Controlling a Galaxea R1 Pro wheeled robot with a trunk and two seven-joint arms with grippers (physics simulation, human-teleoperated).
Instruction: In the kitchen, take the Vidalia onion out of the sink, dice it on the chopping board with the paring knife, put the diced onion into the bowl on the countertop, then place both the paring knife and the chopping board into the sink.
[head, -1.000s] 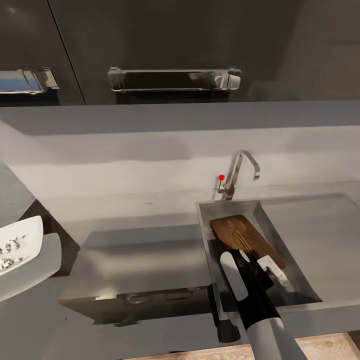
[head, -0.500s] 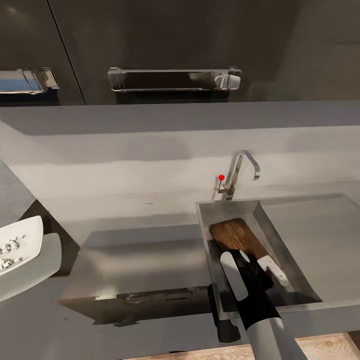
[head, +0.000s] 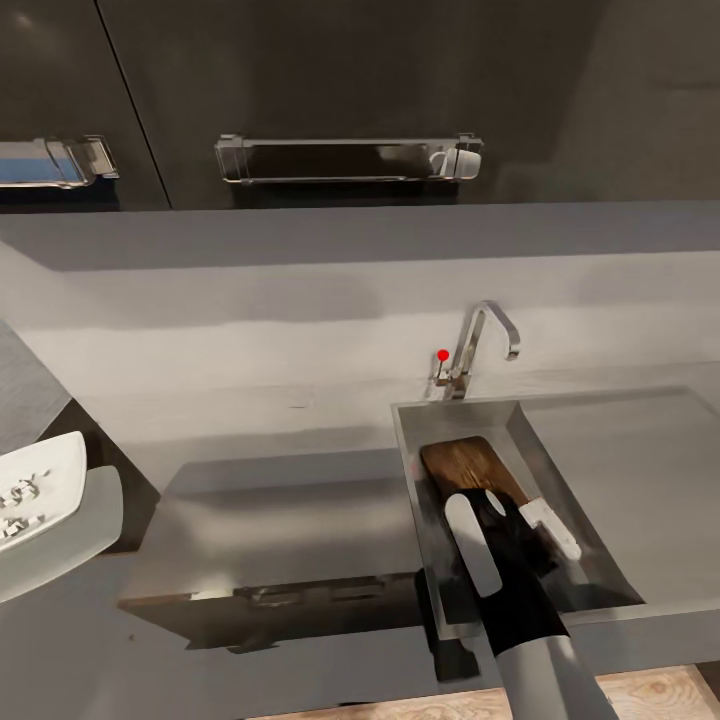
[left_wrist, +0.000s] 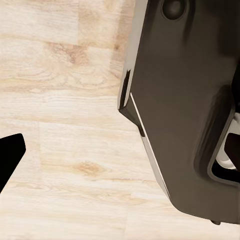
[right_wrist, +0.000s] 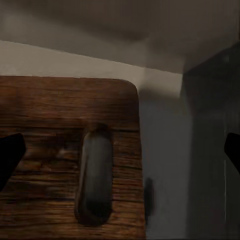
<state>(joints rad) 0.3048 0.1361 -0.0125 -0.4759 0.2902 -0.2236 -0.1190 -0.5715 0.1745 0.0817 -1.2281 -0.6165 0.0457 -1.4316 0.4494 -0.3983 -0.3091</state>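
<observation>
Right end effector (head: 540, 530) hangs low inside the sink (head: 425, 470), right over the near end of the chopping board (head: 470, 468). In your right wrist view the two fingertips (right_wrist: 10, 155) stand wide apart at either side of the picture, with the board's handle slot (right_wrist: 94, 175) between them and nothing in their grip. So judge the board as let go, or very nearly so.

The board lies in the basin along its left wall, its far end toward the tap (head: 480, 345) and its near end under your end effector. You cannot tell from the head view whether it rests flat on the bottom or leans on the wall.

Out at the left edge of the desk (head: 300, 400) sits the white bowl (head: 45, 485) with pale bits in it, which look like the diced onion. That would put the dicing and the transfer behind you.

What stays open is the paring knife: you see no red-orange handle in the sink or on the desk, though your arm hides part of the basin. Check that before you call the job finished.

Your left wrist view looks down at the wooden floor (left_wrist: 65, 100) beside the robot's dark body (left_wrist: 185, 100); a fingertip shows at either side edge, so that end effector is spread wide.
</observation>
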